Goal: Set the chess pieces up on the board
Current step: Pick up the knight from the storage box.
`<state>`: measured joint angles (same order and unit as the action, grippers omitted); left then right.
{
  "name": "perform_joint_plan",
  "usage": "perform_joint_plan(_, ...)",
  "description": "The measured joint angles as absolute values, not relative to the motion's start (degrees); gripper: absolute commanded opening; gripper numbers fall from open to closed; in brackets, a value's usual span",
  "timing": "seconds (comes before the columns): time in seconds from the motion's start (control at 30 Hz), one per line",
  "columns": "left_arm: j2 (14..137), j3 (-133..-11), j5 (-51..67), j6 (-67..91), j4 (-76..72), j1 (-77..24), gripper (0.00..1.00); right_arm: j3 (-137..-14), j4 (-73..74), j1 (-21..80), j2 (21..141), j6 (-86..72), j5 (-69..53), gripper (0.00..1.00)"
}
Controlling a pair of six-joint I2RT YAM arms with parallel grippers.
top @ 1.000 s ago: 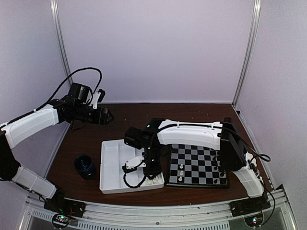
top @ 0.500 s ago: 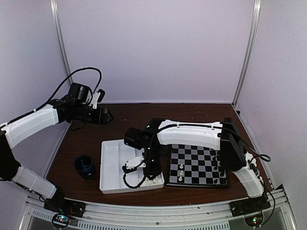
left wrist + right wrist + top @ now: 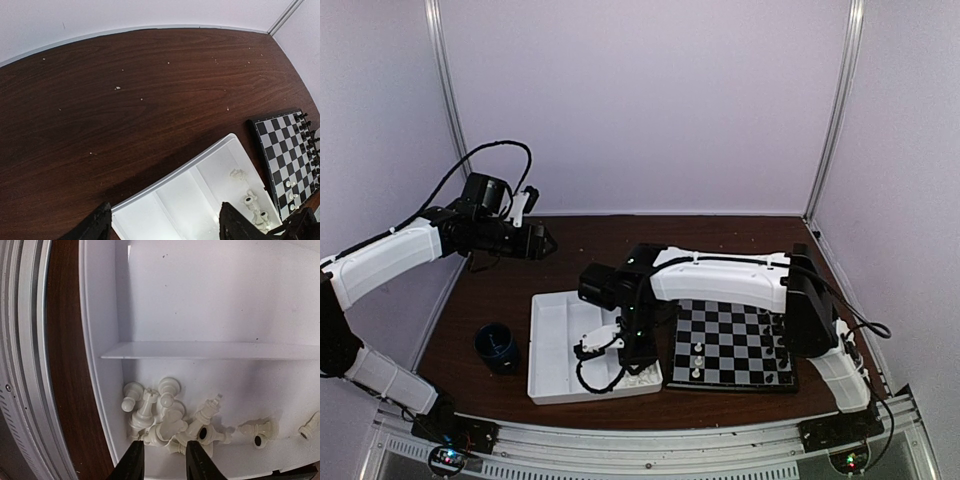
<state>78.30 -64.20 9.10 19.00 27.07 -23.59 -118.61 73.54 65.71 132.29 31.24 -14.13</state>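
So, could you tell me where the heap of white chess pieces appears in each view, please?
Top external: white chess pieces in the near right corner of the white tray.
Left wrist: lower right, beside the board.
Right wrist: bottom centre, just above the jaws.
Shared landmark: the white tray.

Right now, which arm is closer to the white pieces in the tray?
Right arm: its jaws hang just over the white pieces in the tray; the left arm is far off, back-left.
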Motion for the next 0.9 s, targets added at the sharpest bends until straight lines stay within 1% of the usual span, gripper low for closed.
perform_joint_plan(0.27,78.30,-64.20,9.23,19.03,27.05,-23.59,0.74,-117.71,73.43,65.98,130.52,31.59,-14.04,0.34)
perform_joint_plan(0.37,78.30,-64.20,9.23,19.03,27.07,-23.59,0.74,-117.49,73.43,66.26,130.52,31.70,-13.67,0.36)
perform_joint_plan(0.63,78.30,-64.20,9.23,19.03,27.05,-23.59,0.74,-117.49,72.53,66.89,132.03,31.70,-12.97,0.36)
perform_joint_plan(0.77,78.30,-64.20,9.23,19.00,27.05,-23.57,0.74,-117.49,72.18,66.89,133.56,31.66,-12.38,0.30)
perform_joint_plan(0.9,78.30,-64.20,9.23,19.03,27.07,-23.55,0.74,-117.49,71.70,66.89,134.30,31.46,-11.66,0.14)
